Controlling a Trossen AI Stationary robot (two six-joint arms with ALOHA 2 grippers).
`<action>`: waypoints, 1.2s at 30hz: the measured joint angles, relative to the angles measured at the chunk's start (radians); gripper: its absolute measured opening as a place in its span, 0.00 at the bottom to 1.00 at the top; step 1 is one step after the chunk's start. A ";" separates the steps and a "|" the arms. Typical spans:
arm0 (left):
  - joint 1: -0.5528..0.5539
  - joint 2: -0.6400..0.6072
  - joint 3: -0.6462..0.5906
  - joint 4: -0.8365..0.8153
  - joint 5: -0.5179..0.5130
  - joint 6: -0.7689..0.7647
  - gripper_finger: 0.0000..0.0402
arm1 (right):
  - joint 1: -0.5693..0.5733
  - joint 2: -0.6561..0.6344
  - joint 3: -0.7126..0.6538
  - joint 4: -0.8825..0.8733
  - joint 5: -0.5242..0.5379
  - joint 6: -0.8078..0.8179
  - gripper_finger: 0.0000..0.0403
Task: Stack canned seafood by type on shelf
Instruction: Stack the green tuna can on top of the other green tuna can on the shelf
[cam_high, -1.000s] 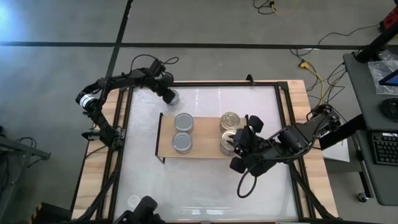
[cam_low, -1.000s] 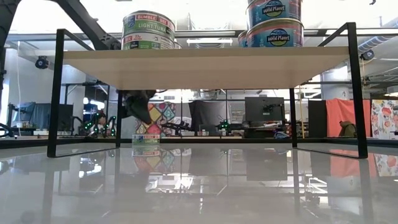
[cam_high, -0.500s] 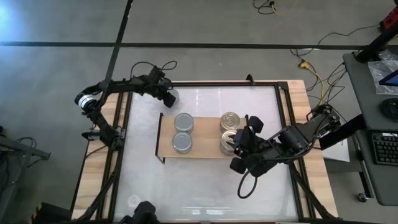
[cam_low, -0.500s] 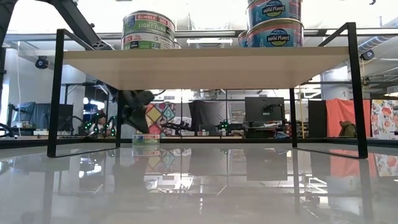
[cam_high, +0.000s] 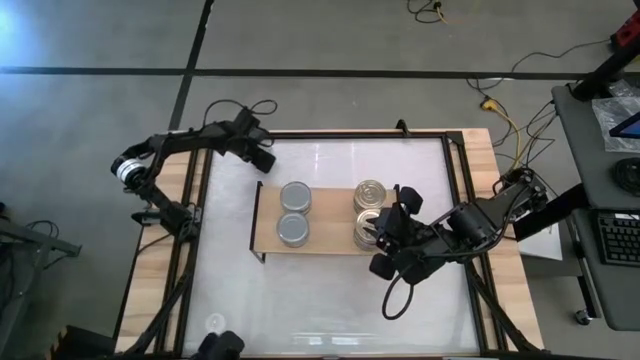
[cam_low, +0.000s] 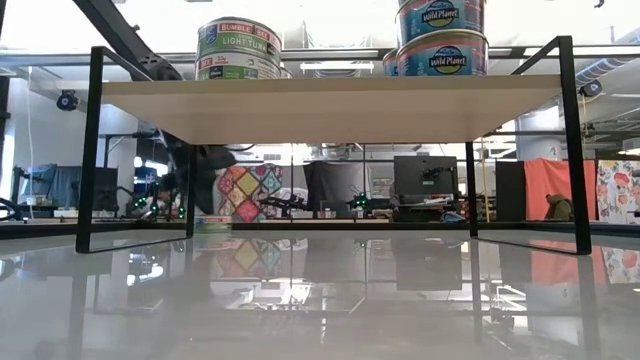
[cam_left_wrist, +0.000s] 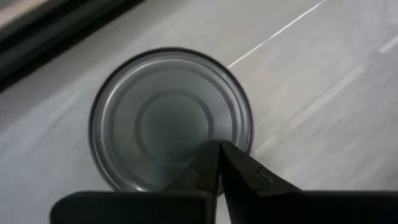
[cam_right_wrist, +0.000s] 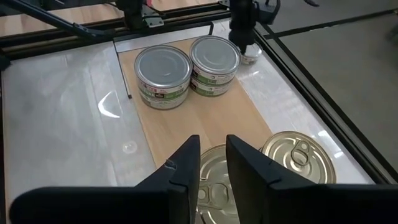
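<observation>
Overhead, a light-wood shelf (cam_high: 325, 225) sits mid-desk, its long axis running nine to three o'clock. Two silver-topped cans (cam_high: 294, 212) stand upright at its nine o'clock end, two gold-topped cans (cam_high: 369, 194) at its three o'clock end. The right gripper (cam_high: 385, 232) hovers over the nearer gold can, fingers slightly parted, holding nothing. The left gripper (cam_high: 262, 159), at eleven o'clock off the shelf, has its fingers closed above a loose silver can (cam_left_wrist: 171, 118) standing upright on the desk (cam_high: 330, 300).

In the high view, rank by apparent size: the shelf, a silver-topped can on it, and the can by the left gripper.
1. The shelf, clearly largest.
2. The silver-topped can on the shelf.
3. The loose can: unrankable, as the left gripper hides it in the high view; the left wrist view shows it.
</observation>
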 joint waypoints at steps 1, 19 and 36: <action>-0.001 -0.012 -0.003 -0.029 -0.022 -0.007 0.00 | 0.000 0.000 0.000 0.000 0.000 0.001 0.17; -0.112 -0.321 -0.247 -0.202 -0.099 -0.258 0.00 | 0.131 0.116 -0.002 0.090 -0.001 -0.026 0.25; -0.283 -0.419 -0.294 -0.416 -0.142 -0.413 0.00 | 0.217 0.154 -0.002 0.135 0.001 -0.025 0.20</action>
